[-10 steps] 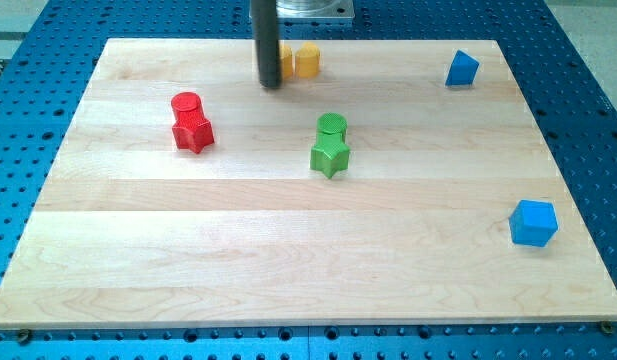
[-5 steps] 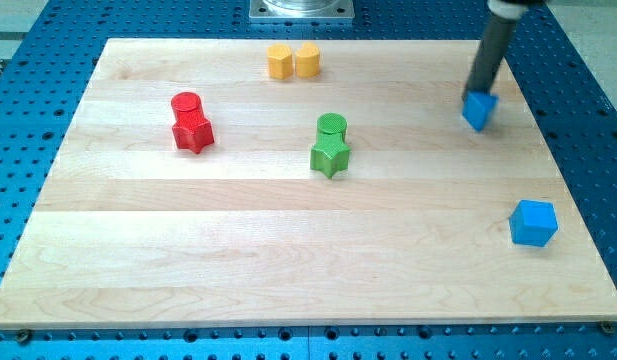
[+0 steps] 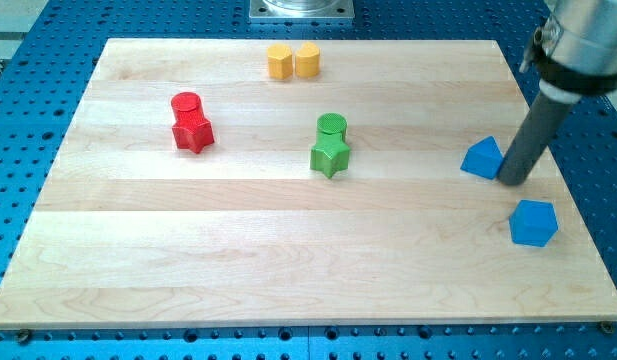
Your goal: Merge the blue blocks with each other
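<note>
A blue triangular block (image 3: 482,158) lies at the board's right side. A blue block with angled corners (image 3: 533,222) lies below and right of it, near the right edge. The two are apart, with a gap of bare wood between them. My tip (image 3: 513,181) stands right against the triangular block's right side, above and a little left of the lower blue block. The dark rod leans up towards the view's top right.
A red cylinder (image 3: 186,104) touches a red star (image 3: 193,132) at the left. A green cylinder (image 3: 331,125) touches a green star (image 3: 329,155) in the middle. Two yellow blocks (image 3: 292,61) sit side by side at the top. The wooden board (image 3: 188,250) lies on a blue perforated table.
My tip swept from the yellow blocks to the right side, then down. The blue triangular block slid down the board, closer to the lower blue block. Other blocks have not moved.
</note>
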`<move>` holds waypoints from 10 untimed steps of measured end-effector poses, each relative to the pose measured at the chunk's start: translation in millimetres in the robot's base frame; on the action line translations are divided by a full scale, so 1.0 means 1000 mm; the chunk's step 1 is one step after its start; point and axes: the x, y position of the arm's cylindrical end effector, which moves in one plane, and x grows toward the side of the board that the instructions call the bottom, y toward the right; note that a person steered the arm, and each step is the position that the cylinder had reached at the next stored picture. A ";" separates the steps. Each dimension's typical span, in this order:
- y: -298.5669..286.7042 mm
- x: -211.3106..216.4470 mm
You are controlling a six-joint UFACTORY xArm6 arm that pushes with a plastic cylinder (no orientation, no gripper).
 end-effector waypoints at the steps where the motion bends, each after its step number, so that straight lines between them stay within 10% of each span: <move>1: 0.006 -0.033; 2: -0.069 -0.009; 4: 0.049 -0.026; 7: 0.004 0.030; 8: 0.094 0.055; 10: -0.020 0.101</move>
